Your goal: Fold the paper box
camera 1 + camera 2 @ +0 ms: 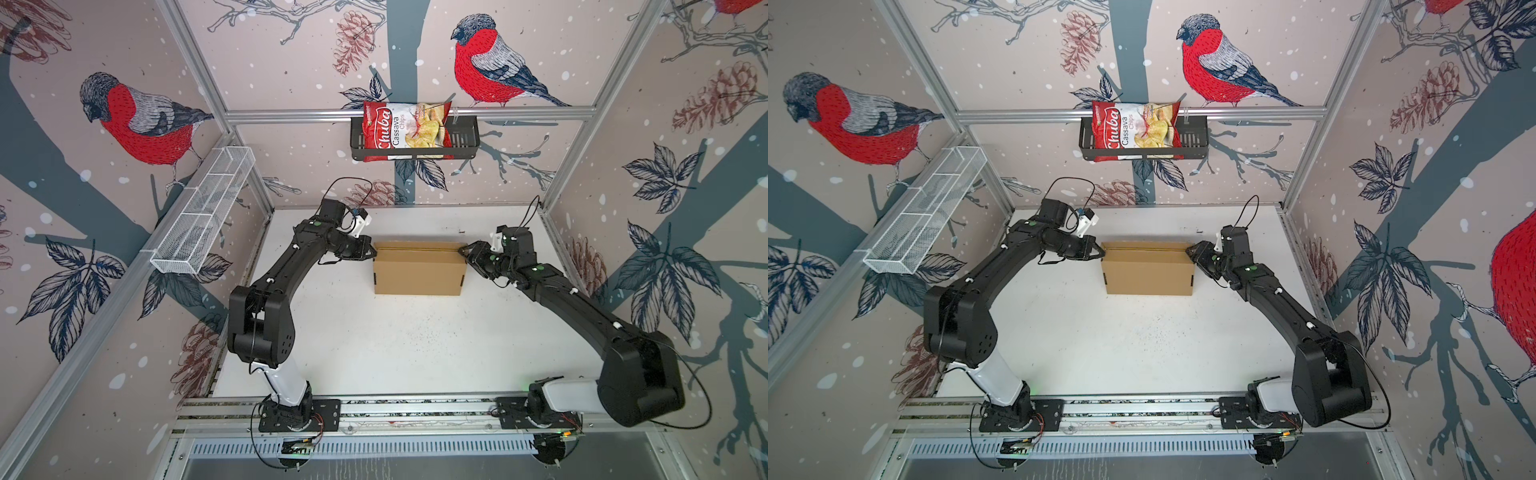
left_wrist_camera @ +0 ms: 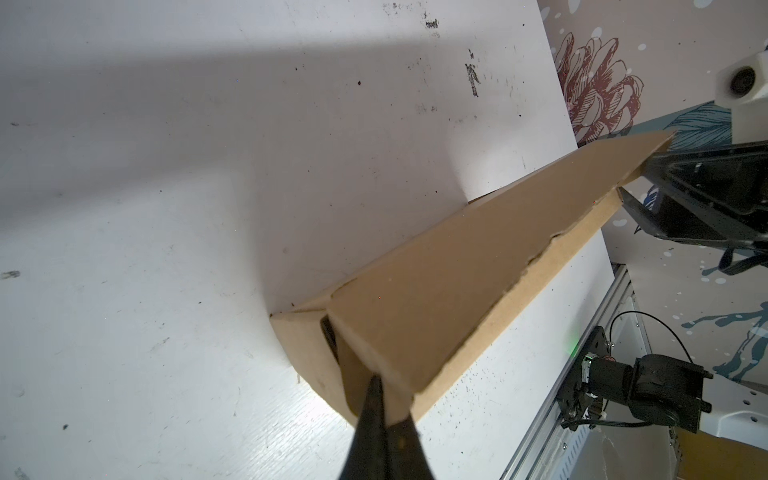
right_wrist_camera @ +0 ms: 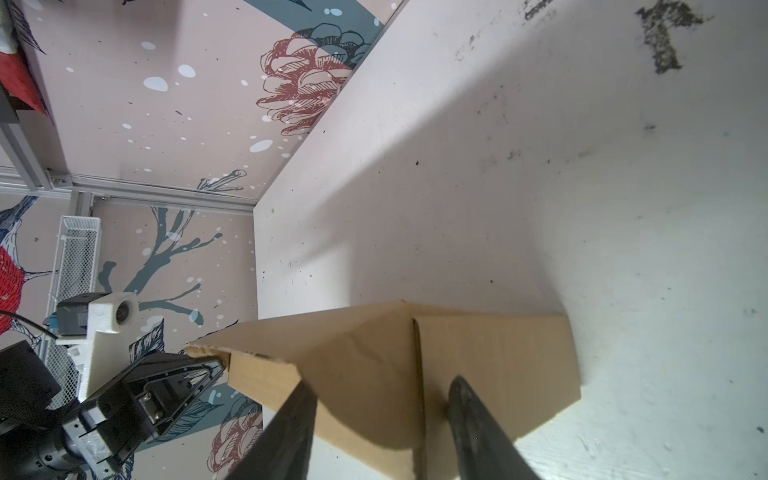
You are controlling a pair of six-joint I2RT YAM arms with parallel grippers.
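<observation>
Brown corrugated card, unprinted: the paper box (image 1: 419,269) sits on the white table (image 1: 395,345), mid-width and toward the back wall. Its long top flap looks partly raised along the far edge.

- Left gripper (image 1: 372,252): at the box's left far corner, fingers clenched together, tip pressed to the end fold. The thin card edge is pinched between them.
- Right gripper (image 3: 382,384): at the opposite far corner, jaws apart astride the end fold. Whether they bite the card, I cannot tell.

Risks, my guess:
- The box looks light and the table smooth, so an uneven push could skew it.
- The clenched tip could slip and let the flap spring up.
- A hard squeeze would crease the card.

Writing: only on the red bag (image 1: 405,131) in the black wall basket (image 1: 465,143), "Chuba Cassava Chips".
</observation>
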